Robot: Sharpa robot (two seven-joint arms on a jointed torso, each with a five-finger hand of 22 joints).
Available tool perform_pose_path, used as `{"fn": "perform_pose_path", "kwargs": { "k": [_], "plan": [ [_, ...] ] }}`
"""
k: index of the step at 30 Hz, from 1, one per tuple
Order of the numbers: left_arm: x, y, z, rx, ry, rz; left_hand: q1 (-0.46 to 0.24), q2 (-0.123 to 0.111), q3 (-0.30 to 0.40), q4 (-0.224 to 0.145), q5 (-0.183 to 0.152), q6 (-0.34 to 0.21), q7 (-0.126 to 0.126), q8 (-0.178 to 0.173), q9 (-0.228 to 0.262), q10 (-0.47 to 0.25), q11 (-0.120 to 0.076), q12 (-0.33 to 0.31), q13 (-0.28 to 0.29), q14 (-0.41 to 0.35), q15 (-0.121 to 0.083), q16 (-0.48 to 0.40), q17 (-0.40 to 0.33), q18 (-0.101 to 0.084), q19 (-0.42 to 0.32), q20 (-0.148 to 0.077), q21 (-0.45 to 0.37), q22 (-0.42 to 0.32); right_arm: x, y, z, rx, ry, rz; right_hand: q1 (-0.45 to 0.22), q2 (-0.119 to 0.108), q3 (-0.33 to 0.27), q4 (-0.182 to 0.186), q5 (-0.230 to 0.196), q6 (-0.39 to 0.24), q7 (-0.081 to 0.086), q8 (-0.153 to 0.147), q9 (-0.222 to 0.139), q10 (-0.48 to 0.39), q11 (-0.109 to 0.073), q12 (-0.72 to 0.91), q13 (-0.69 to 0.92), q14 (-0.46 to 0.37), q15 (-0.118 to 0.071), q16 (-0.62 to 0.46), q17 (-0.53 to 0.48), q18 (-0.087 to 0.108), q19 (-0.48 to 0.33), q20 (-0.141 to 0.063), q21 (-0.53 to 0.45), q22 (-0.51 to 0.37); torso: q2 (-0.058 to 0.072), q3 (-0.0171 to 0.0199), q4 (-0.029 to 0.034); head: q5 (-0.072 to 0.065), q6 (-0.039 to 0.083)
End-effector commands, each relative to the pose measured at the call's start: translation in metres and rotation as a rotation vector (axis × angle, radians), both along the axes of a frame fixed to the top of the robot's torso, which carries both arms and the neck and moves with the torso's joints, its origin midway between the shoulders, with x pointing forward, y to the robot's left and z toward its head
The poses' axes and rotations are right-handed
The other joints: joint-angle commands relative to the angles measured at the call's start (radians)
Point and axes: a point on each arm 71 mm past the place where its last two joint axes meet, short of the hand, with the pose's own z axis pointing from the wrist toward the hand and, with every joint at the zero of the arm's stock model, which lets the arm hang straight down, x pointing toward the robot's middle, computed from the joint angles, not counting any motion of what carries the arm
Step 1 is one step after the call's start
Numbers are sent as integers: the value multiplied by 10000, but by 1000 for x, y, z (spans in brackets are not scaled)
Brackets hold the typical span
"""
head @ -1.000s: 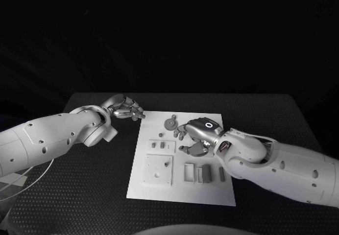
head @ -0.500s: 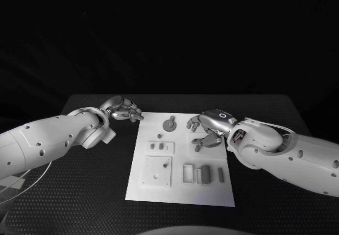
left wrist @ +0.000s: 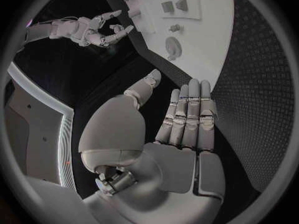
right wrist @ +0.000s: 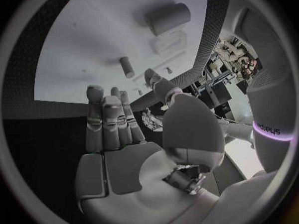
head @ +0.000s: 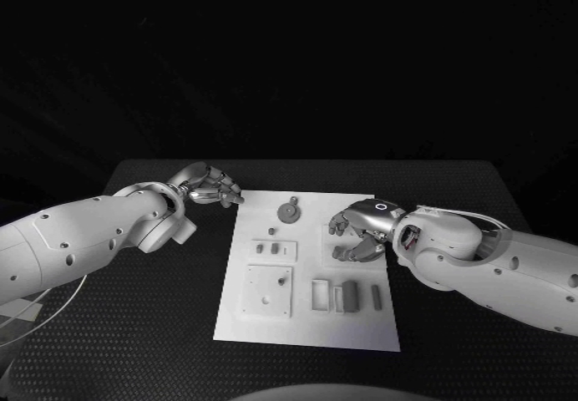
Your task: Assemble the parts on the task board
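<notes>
in the head view the task board (head: 307, 330) lies in the middle of the black table (head: 482, 200), with small grey parts on it: a round part (head: 288, 213) at its far end, a square block (head: 270, 291) toward its near left, and a short slim pin (head: 376, 296) near its right edge; our left hand (head: 211, 189) sits just off the board's far left corner with fingers curled in, and we see nothing in them; our right hand (head: 360, 231) hovers over the board's right side, fingers apart and holding nothing; in the left wrist view the left hand (left wrist: 165, 134) looks flatter than that, fingers straight and side by side, palm bare, so it holds nothing, and the round part (left wrist: 172, 48) lies beyond the fingertips; in the right wrist view the right hand (right wrist: 134, 139) is also open-palmed above the board, the pin (right wrist: 126, 67) just past its fingers (right wrist: 102, 119); we judge the parts light, rigid and rather slick, best pinched across their sides; the wrist views show the bare palms, which the head view hides.
</notes>
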Motion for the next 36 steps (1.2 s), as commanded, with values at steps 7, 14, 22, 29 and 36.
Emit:
{"fn": "perform_pose_path", "kwargs": {
  "k": [7,14,22,29,36],
  "plan": [
    [0,-1,1,-36,-82,-84,28,-54,-62,33,-33,-58,42,36,-22,-36,60,-7,-21,32,15,-84,32,100,6,3,-14,-20,-1,3,-18,-832,-60,148,283,500,-90,-101,54,454,180,340,113,389,-213,241,57,80,-160,123,-57,844,-8,-56,7,154,-1,1,6,-12,-3],
    [0,-1,1,-37,-92,-77,26,-47,-60,39,-33,-67,51,32,-25,-36,61,-6,-24,35,15,-91,44,100,9,2,-12,-24,-4,11,-22,-596,-93,359,451,1050,-266,-553,59,777,269,508,116,798,-353,350,92,250,-311,123,-133,844,83,-103,46,163,-1,5,12,-5,-20],
    [0,-1,1,-32,-79,-74,21,-36,-57,49,-33,-68,54,32,-26,-34,60,-3,-26,38,15,-97,54,99,11,2,-10,-27,-5,13,-23,-429,-224,408,572,1464,-292,-752,58,1132,283,654,111,1254,-471,471,138,412,-420,129,-180,844,200,-151,87,163,1,1,2,-10,-23],
    [0,0,1,-28,-72,-66,21,-34,-57,51,-33,-66,55,33,-26,-33,60,-2,-28,40,14,-103,63,99,11,1,-10,-30,-3,12,-24,-617,-336,368,822,1664,-292,-792,58,1344,204,725,106,1574,-586,538,182,473,-531,118,-200,844,220,-188,103,172,-3,2,9,-15,-32],
    [0,0,1,-24,-70,-54,21,-35,-57,52,-33,-67,56,34,-27,-31,59,-1,-30,42,14,-108,71,99,11,1,-9,-32,-2,11,-24,-713,-520,357,926,1683,-312,-800,57,1391,184,733,100,1654,-618,542,206,479,-564,111,-202,844,213,-193,104,174,0,6,6,-11,-42]
  ]
}}
